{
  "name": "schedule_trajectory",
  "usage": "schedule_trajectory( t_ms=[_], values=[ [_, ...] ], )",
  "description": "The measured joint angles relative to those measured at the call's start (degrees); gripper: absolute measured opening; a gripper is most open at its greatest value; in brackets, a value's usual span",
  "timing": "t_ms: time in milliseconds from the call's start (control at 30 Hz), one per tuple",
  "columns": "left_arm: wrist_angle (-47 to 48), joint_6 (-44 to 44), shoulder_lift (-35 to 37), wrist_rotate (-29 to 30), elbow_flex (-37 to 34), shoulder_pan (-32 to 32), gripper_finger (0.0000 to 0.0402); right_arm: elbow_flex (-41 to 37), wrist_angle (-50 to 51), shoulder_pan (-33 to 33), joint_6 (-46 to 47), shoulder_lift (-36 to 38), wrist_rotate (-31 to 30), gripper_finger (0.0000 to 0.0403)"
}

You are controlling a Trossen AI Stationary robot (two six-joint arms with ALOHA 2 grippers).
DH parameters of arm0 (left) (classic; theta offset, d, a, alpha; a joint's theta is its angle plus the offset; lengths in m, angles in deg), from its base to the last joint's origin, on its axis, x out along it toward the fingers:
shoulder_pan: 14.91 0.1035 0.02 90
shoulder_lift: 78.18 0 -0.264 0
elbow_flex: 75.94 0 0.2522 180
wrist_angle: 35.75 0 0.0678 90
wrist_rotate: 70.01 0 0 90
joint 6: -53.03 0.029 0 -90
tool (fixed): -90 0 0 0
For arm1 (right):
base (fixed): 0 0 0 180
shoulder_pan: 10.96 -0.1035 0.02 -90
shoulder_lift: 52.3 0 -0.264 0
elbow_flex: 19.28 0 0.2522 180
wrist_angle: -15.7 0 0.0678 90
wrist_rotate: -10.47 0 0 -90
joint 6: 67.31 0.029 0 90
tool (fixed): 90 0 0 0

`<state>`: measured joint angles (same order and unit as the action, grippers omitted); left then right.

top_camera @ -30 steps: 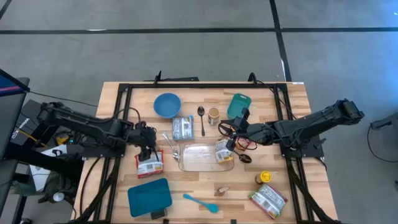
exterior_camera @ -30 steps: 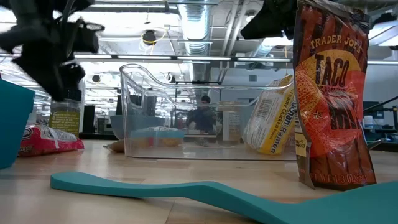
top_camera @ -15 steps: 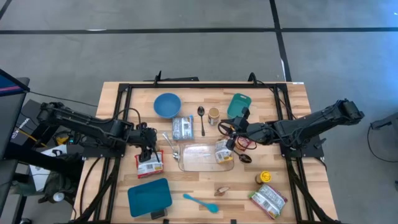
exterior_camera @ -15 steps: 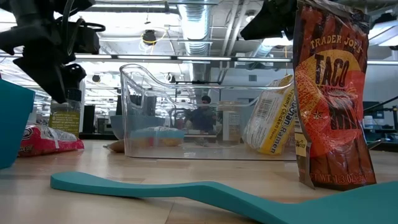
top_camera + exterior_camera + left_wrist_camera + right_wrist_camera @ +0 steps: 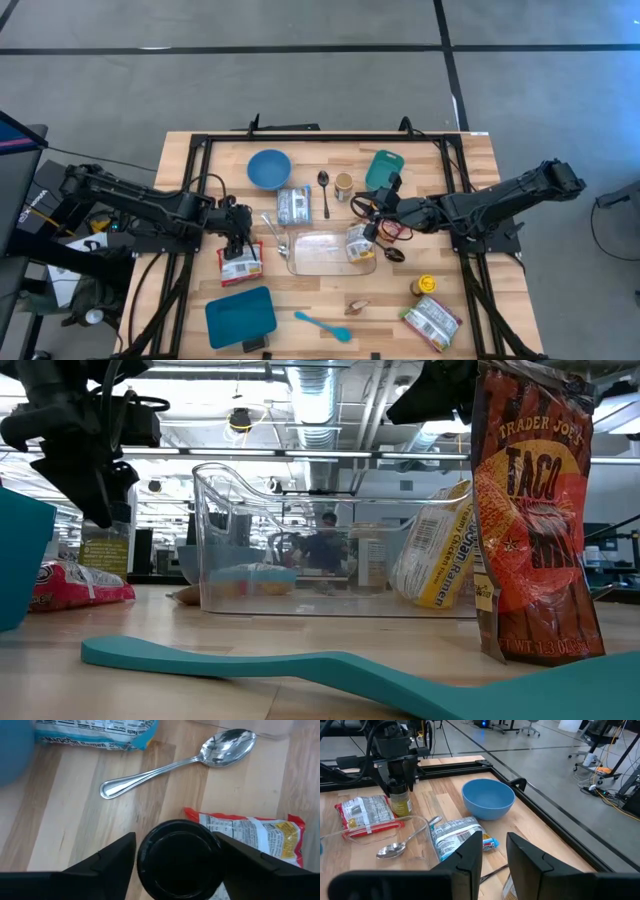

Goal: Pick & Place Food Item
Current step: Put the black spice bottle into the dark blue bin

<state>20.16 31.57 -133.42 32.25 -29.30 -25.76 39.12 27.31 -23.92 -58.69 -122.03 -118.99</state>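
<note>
the left gripper (image 5: 237,242) stands around a black-lidded jar (image 5: 179,855) beside the red packet (image 5: 260,832), its grasp i cannot tell.

left gripper (image 5: 177,857) narrowed around the black-lidded glass jar (image 5: 400,799), dark fingers (image 5: 107,857) drawn closer to its lid

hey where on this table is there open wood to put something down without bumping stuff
Open wood lies along the front edge between the teal tray and the teal spatula, and in the far right corner beyond the green lid. The middle is crowded: clear bin, spoons, ramen packets, blue bowl and both arms.
</note>
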Motion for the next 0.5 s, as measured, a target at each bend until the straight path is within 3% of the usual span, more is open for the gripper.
schedule_trajectory(
  t_ms=[233, 500],
  values=[
    [0.0, -0.12, 0.0, 0.21, 0.02, 0.0, 0.0203, 0.0, 0.0, 0.0, 0.0, 0.02, 0.0, 0.0082],
    [0.07, -0.19, 0.0, 0.21, 0.02, 0.0, 0.0236, 0.0, 0.0, 0.0, 0.0, 0.02, 0.02, 0.0082]
  ],
)
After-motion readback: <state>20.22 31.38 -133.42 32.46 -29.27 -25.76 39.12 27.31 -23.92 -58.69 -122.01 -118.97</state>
